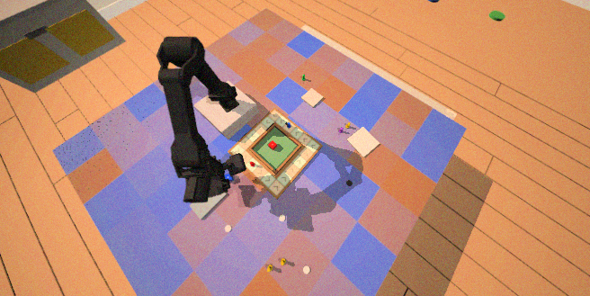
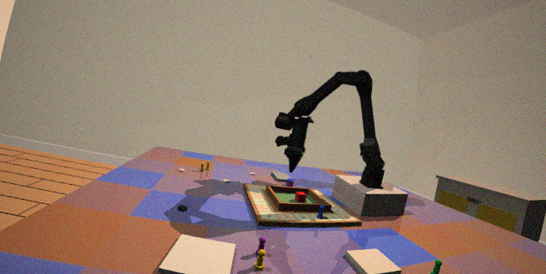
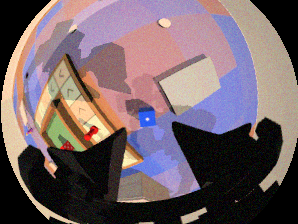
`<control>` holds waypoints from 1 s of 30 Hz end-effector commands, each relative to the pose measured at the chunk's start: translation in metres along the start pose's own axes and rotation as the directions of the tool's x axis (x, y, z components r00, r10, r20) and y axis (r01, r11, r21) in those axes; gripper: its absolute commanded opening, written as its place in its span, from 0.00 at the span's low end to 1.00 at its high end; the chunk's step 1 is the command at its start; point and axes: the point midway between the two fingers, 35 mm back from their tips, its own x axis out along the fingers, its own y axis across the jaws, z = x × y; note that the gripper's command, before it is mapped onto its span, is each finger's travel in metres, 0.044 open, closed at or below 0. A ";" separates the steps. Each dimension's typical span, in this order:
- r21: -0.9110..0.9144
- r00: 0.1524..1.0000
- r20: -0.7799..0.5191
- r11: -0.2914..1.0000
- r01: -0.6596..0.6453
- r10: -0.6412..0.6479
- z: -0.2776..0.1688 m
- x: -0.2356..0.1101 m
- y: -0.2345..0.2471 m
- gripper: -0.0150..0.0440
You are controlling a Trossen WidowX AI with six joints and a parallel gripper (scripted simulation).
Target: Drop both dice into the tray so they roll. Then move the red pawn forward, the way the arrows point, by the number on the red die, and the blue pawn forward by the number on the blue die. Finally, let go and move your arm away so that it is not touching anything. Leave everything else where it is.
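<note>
My gripper [image 1: 231, 170] [image 2: 292, 168] [image 3: 149, 128] is open and empty. It points down and hangs well above the mat, just off the near left corner of the game board [image 1: 280, 188] [image 2: 266, 212]. The blue die [image 1: 228, 175] [image 3: 147, 117] lies on the mat right under the fingers, clear of them. The red die [image 1: 272, 144] [image 2: 300, 196] rests in the green tray [image 1: 288, 148] [image 2: 286, 197] in the middle of the board. The red pawn [image 1: 252, 164] [image 3: 93, 131] stands on the board's left side. The blue pawn [image 1: 288, 124] [image 2: 320, 211] stands on the far side.
A flat grey slab [image 1: 207, 207] [image 3: 193, 83] lies beside the die. The arm's pedestal [image 1: 220, 116] [image 2: 366, 200] stands next to the board. White blocks [image 1: 363, 141] [image 1: 312, 97], spare pawns [image 1: 344, 128] [image 1: 275, 264], white discs [image 1: 281, 218] and a black disc [image 1: 349, 183] are scattered on the mat.
</note>
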 end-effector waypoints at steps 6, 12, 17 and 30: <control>-0.001 1.000 -0.017 1.000 -0.004 0.004 -0.003 0.018 0.000 0.72; -0.001 1.000 -0.017 1.000 -0.004 0.004 -0.003 0.025 0.000 0.72; -0.001 1.000 -0.017 1.000 -0.004 0.004 -0.003 0.033 0.000 0.72; -0.001 1.000 -0.018 1.000 -0.004 0.004 -0.003 0.050 0.000 0.72</control>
